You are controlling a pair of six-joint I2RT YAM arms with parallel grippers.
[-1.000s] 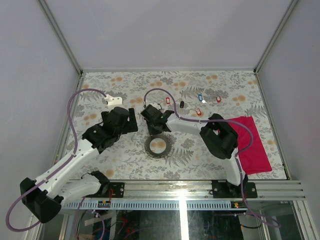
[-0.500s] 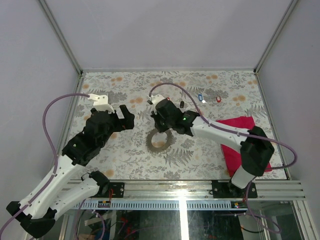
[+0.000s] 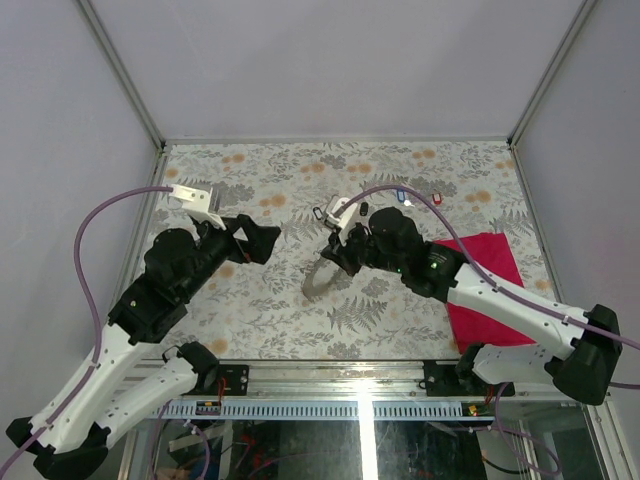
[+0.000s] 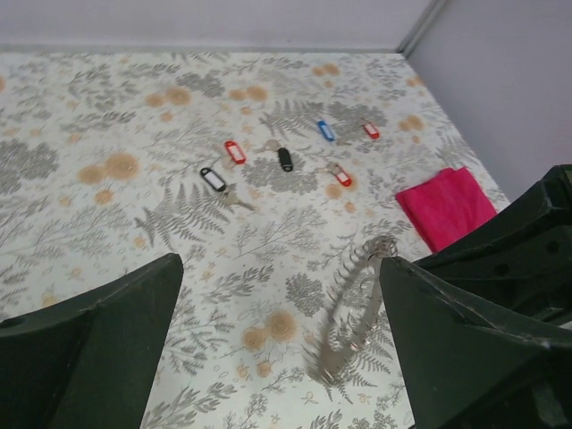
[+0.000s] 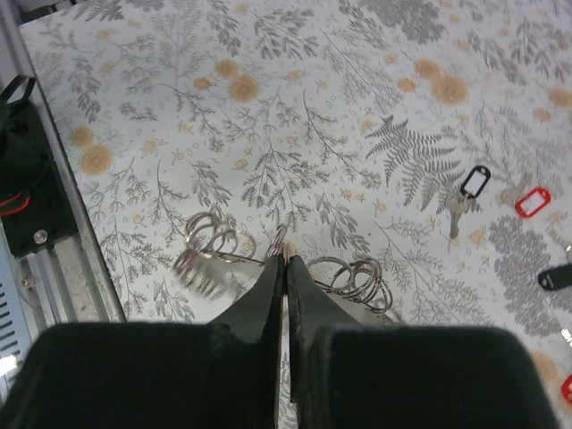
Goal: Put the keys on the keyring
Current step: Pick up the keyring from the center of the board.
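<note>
The keyring is a chain of small metal rings. My right gripper is shut on its top edge and holds it tilted up on edge off the table. In the right wrist view the closed fingertips pinch the keyring, whose loops hang to both sides. My left gripper is open and empty, left of the ring. In the left wrist view the keyring hangs between its fingers. The keys lie beyond: a black tag with white label, red, black, blue and two more red.
A red cloth lies at the right under my right arm, also visible in the left wrist view. The metal rail of the table's near edge is well away from the ring. Grey walls enclose the table.
My right arm has swung right and lifted the keyring from flat on the table onto its edge. My left arm has moved toward the middle, gripper pointing at the ring.
</note>
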